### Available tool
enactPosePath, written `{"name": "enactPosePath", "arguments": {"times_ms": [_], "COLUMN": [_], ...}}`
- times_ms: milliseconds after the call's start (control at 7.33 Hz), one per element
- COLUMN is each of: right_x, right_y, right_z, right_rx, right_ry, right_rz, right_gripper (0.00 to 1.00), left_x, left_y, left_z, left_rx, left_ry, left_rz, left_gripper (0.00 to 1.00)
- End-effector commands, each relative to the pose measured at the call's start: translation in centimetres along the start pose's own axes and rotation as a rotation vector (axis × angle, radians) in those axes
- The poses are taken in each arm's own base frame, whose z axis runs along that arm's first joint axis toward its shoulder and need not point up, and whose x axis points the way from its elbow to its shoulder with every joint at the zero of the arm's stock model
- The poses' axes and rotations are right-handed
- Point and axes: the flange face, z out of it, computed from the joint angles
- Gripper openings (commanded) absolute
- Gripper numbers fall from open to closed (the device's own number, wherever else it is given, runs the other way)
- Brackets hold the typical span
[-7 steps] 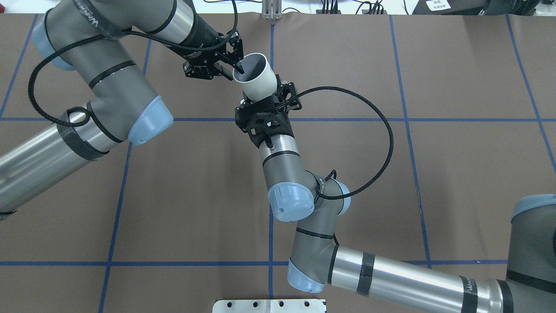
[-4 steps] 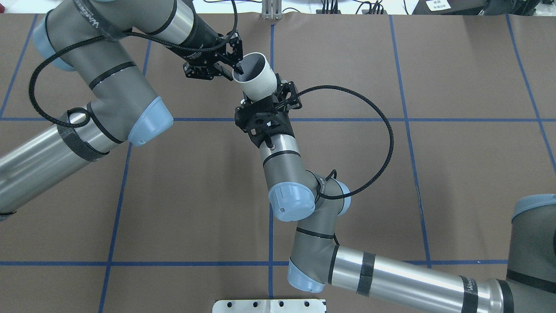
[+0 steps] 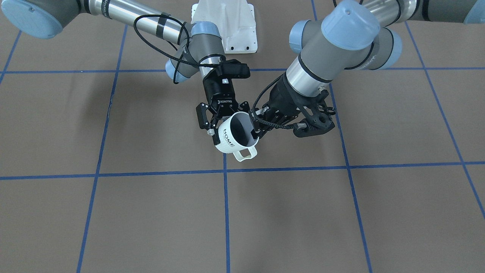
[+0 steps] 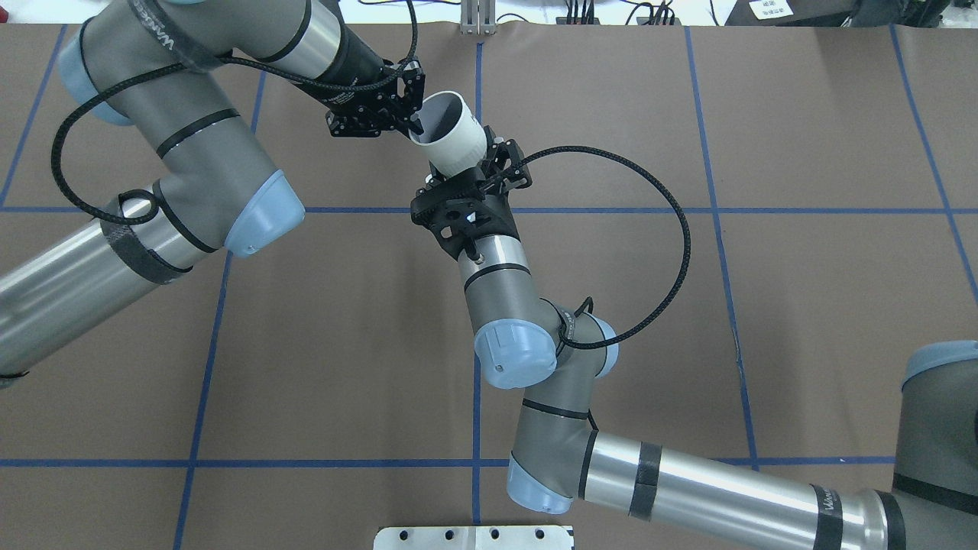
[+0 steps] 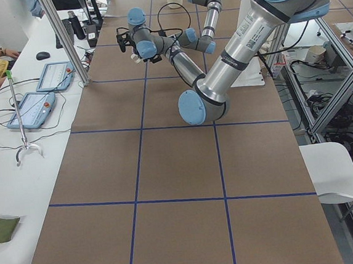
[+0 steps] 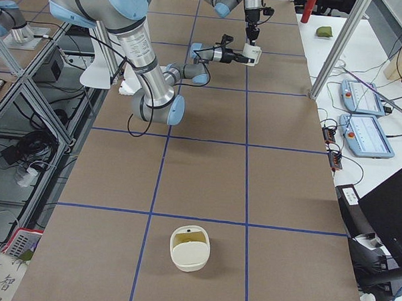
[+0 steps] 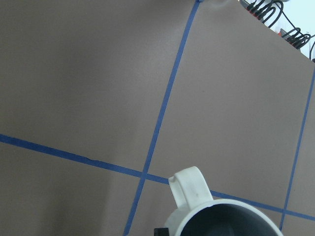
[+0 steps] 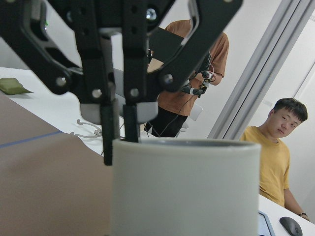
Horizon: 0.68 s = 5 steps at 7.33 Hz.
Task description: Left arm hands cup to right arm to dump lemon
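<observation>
The off-white cup (image 4: 456, 141) with "HOME" lettering (image 3: 228, 138) hangs tilted above the table, handle pointing away from the robot. My left gripper (image 4: 415, 126) is shut on its rim, one finger inside and one outside, as the right wrist view shows (image 8: 118, 132). My right gripper (image 4: 467, 169) reaches in from the side, its fingers (image 3: 207, 120) pressed on either side of the cup's lower body. The left wrist view catches only the handle (image 7: 191, 190) and the grey inside. The lemon is hidden; the cup's inside looks dark.
A white bowl (image 6: 189, 248) with something yellowish inside sits far off toward the robot's right end of the table. The brown mat has blue tape lines. A white mounting plate (image 4: 474, 537) lies at the robot's base. People (image 8: 283, 147) stand beyond the table.
The cup and both grippers have stayed in place. The left gripper has closed further; the right grip has not visibly changed.
</observation>
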Motion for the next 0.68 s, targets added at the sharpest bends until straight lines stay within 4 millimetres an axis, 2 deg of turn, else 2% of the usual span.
{"name": "enactPosePath", "arguments": {"times_ms": [0, 410, 546], "right_x": [0.3, 0.9, 0.9], "right_y": [1.3, 2.3, 2.5], "right_z": [-0.6, -1.8, -2.8], "right_rx": [0.007, 0.012, 0.012], "right_ry": [-0.011, -0.025, -0.038], "right_rz": [0.011, 0.021, 0.009], "right_gripper": [0.99, 0.99, 0.99], "left_x": [0.1, 0.1, 0.2], "left_y": [0.0, -0.2, -0.2], "left_z": [0.0, 0.0, 0.1], "left_rx": [0.001, 0.014, 0.025], "left_ry": [0.001, 0.0, 0.002], "left_rz": [0.002, 0.001, 0.003], "left_gripper": [0.0, 0.0, 0.0]}}
